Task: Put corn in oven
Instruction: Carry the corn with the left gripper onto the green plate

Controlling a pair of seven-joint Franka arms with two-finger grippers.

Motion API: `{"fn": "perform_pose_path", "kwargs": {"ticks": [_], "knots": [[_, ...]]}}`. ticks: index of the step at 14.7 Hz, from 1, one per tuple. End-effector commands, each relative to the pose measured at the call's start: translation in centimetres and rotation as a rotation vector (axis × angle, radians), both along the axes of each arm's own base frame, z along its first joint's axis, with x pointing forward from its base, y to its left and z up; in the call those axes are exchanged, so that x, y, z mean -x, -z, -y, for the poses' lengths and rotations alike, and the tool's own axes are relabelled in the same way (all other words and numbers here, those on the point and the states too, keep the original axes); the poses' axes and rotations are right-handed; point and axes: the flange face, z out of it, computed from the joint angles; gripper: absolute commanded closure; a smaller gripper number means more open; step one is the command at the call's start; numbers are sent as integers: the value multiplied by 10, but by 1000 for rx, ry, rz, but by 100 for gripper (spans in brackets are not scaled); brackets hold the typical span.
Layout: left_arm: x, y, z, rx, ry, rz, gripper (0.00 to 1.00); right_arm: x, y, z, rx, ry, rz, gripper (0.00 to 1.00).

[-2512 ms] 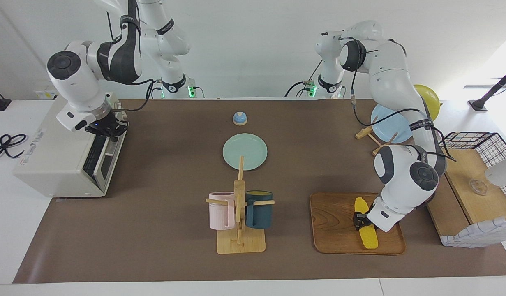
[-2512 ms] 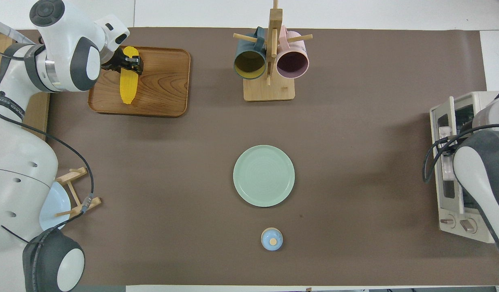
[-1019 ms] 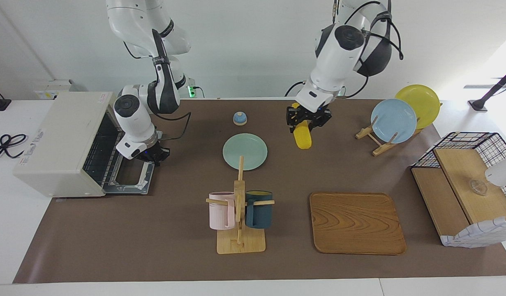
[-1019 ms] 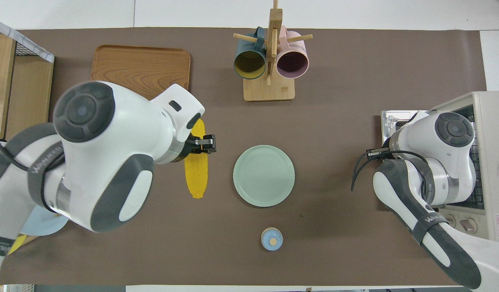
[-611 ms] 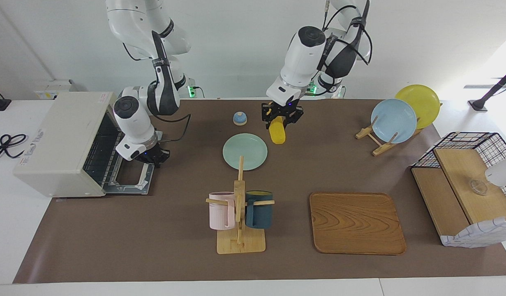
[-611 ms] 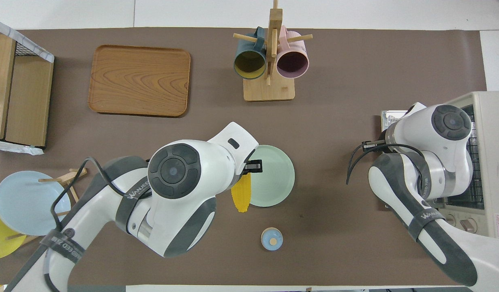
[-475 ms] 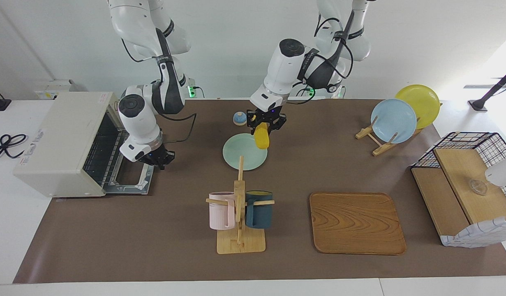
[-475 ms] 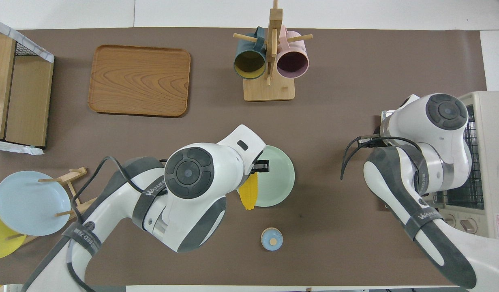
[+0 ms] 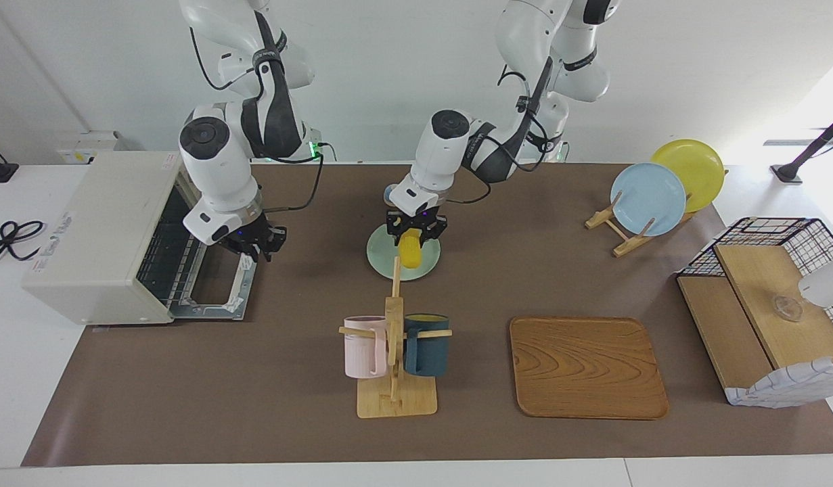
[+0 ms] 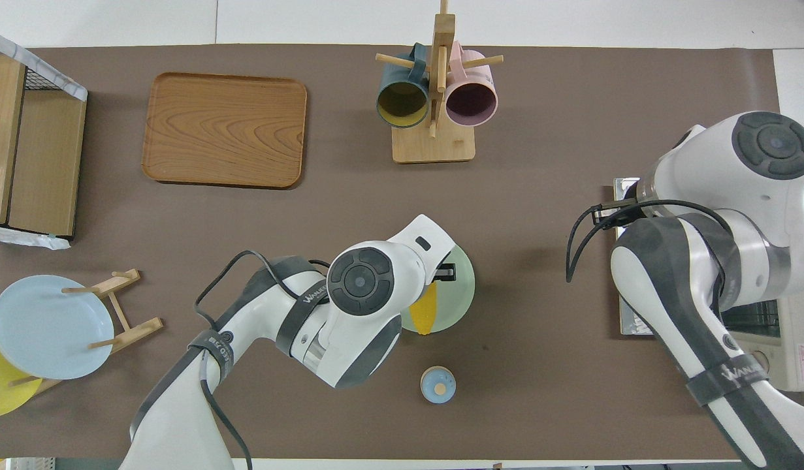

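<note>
Two arms share this job, and the coming move turns on the gap between the carried cob and the green plate. At the right arm's end of the tabletop, half off its edge, stands the toaster oven (image 9: 98, 230). Its glass door (image 9: 216, 291) is dropped flat onto the mat and its wire rack is exposed toward the table's middle. The right gripper (image 9: 257, 245) hovers over the door's corner farther from the robots, close to the opening and carrying nothing.

Near the middle of the tabletop, closer to the robots' edge, lies the green plate (image 9: 382, 260). The corn (image 9: 409, 249) hangs over it, clamped near its thick end in the left gripper (image 9: 416, 232), whose jaws are closed tight on the cob. Its long axis slants downward, tapered tip lowest; whether that tip touches the plate I cannot tell.

From this pincer the oven lies well apart, toward the right arm's end. My judgement is that the cob must go down onto the plate.
</note>
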Motion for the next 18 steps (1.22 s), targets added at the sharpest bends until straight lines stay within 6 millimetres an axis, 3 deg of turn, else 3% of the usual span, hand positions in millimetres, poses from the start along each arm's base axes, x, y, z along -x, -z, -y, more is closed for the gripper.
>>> {"fn": "perform_pose_path", "kwargs": {"ticks": [1,5,11,12,13,14,16,18], "knots": [[1,12,5,9,-15,4,100,14,-29,10,-1,-2,9,0],[3,18,6,5,-11,5,100,21,-79,8,-69,-82,14,0],[4,26,7,2,5,11,97,27,-84,-6,-110,-78,-52,0],[4,26,6,1,7,12,68,27,-87,-11,-108,-71,-48,0],[4,27,6,-2,5,8,18,27,-86,-18,-106,-56,-49,0],[4,27,6,-4,7,6,0,29,-87,-27,-104,-54,-49,0],[2,20,1,-10,6,1,0,28,-87,-26,-104,-51,-45,0],[-7,-22,-18,-24,2,-15,0,28,-86,-26,-106,-52,-45,0]]}}
